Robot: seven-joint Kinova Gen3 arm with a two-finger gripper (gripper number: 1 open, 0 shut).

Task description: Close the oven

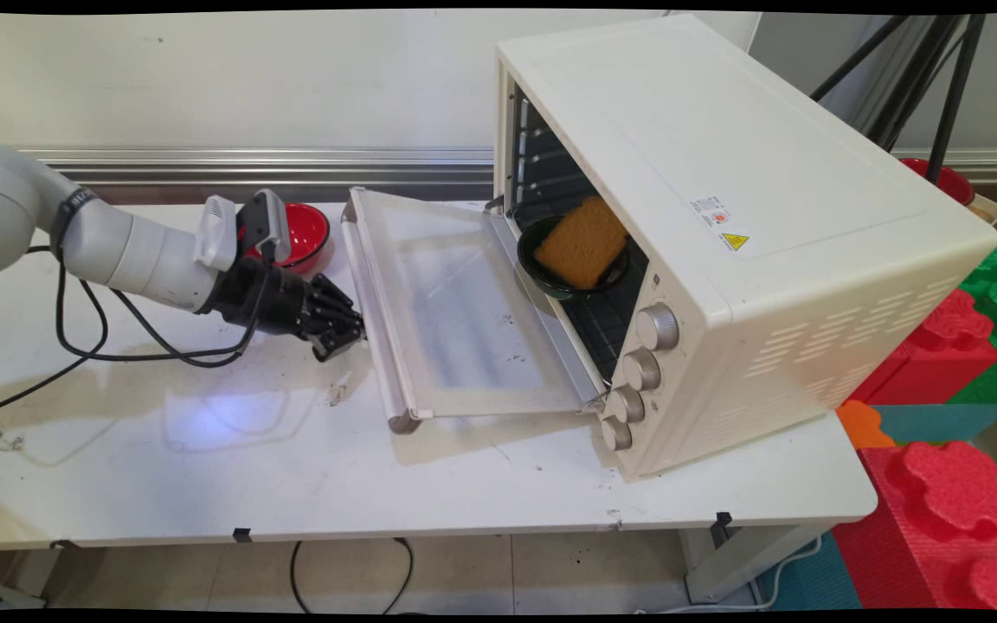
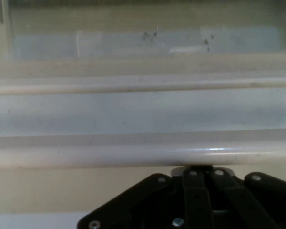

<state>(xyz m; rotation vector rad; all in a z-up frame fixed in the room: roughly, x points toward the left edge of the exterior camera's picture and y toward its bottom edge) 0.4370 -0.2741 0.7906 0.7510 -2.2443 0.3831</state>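
Note:
A cream toaster oven (image 1: 749, 173) stands on the white table (image 1: 204, 467) with its glass door (image 1: 455, 303) folded down flat toward the left. Inside, on the rack, a black bowl (image 1: 561, 284) holds a tan slice of bread (image 1: 582, 242). My gripper (image 1: 350, 337) is low at the door's outer edge, its fingers shut together with nothing between them and their tips against the handle bar (image 1: 375, 320). In the hand view the gripper (image 2: 199, 170) meets the near side of the handle bar (image 2: 109, 155), which runs across the picture, with the door glass (image 2: 133, 109) beyond it.
A red bowl (image 1: 308, 232) sits on the table just behind the hand. Black cables (image 1: 92, 346) trail across the table's left part. Red, green and orange foam blocks (image 1: 948, 502) stand off the right end. A second red bowl (image 1: 944, 180) and tripod legs (image 1: 948, 95) are at the back right.

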